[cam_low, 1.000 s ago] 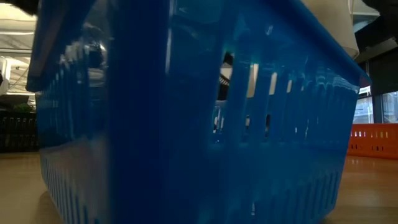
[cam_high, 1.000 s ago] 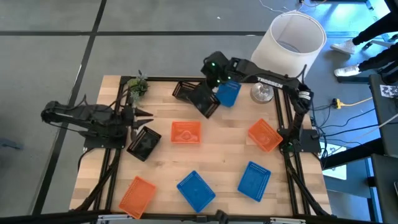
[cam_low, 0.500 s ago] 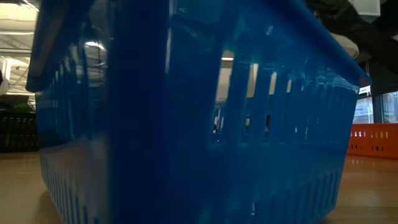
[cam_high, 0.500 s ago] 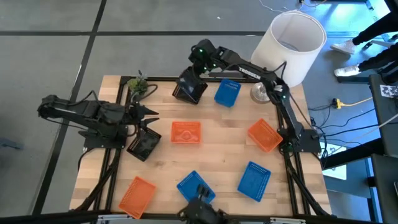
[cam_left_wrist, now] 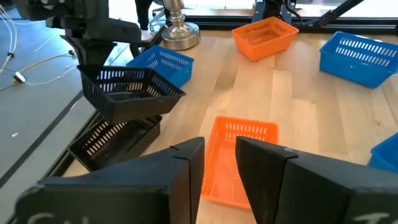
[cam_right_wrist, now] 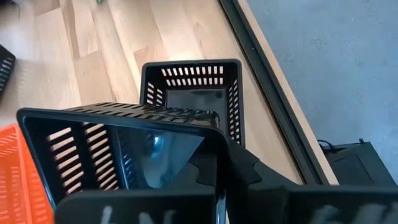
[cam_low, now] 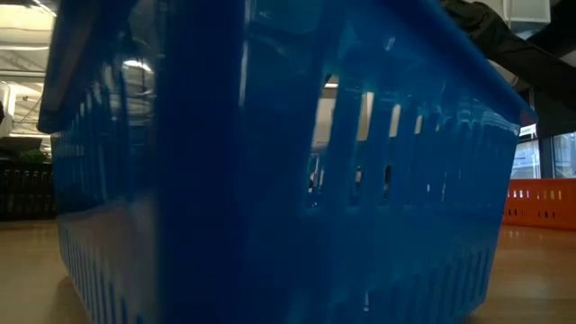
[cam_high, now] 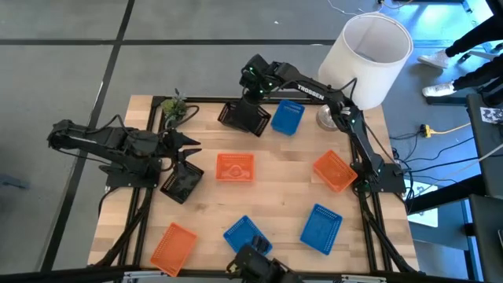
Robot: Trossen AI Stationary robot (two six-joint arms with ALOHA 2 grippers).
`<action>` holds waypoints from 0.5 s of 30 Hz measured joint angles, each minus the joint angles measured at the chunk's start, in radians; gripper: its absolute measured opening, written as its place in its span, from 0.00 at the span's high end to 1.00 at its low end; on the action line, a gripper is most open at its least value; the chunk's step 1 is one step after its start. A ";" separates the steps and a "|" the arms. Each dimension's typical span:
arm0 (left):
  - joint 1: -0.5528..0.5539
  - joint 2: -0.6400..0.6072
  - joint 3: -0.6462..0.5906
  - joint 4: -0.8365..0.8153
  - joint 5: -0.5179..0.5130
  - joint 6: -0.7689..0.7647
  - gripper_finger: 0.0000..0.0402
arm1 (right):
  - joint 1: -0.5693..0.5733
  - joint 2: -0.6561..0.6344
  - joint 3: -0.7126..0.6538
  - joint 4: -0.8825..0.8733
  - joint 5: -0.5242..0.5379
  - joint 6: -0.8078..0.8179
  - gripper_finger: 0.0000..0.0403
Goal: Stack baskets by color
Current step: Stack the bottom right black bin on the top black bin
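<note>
- The right gripper [cam_high: 253, 101] is at the far edge of the counter [cam_high: 275, 196], its fingers closed on the rim of a black basket [cam_high: 253, 118] and holding it up, tilted.
- Right below the held one, a 2nd black basket [cam_left_wrist: 115, 140] sits on the counter by the far rail; the left wrist view shows a gap between the 2, so they are not yet nested.
- The left gripper [cam_high: 185, 147] hangs over the counter's left side with its fingers a little apart and nothing between them — a 3rd black basket [cam_high: 181, 181] lies just beside it, toward the near edge.
- An orange basket [cam_high: 235, 168] sits near the middle of the counter, another orange basket [cam_high: 333, 170] lies toward the right side, and the last orange one [cam_high: 173, 246] is at the near left corner.
- 1 blue basket [cam_high: 287, 117] rests just beside the held black one, near a metal lamp base [cam_high: 330, 119].
- Another blue basket [cam_high: 321, 228] lies at the near right; the last blue one [cam_high: 245, 233] is at the near middle and fills the low view.
- A big white lampshade [cam_high: 365, 59] stands past the far right corner, and a small green plant [cam_high: 174, 108] is at the far left corner.
</note>
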 joint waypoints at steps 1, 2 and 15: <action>0.000 0.000 0.000 0.000 0.000 0.000 0.79 | 0.000 -0.001 0.000 0.010 0.000 0.000 1.00; 0.000 0.000 0.000 0.000 0.000 0.000 0.79 | 0.000 -0.005 0.000 0.017 0.000 0.000 1.00; 0.000 0.000 0.000 -0.005 0.001 0.000 0.79 | 0.000 -0.018 0.002 0.208 -0.001 0.010 1.00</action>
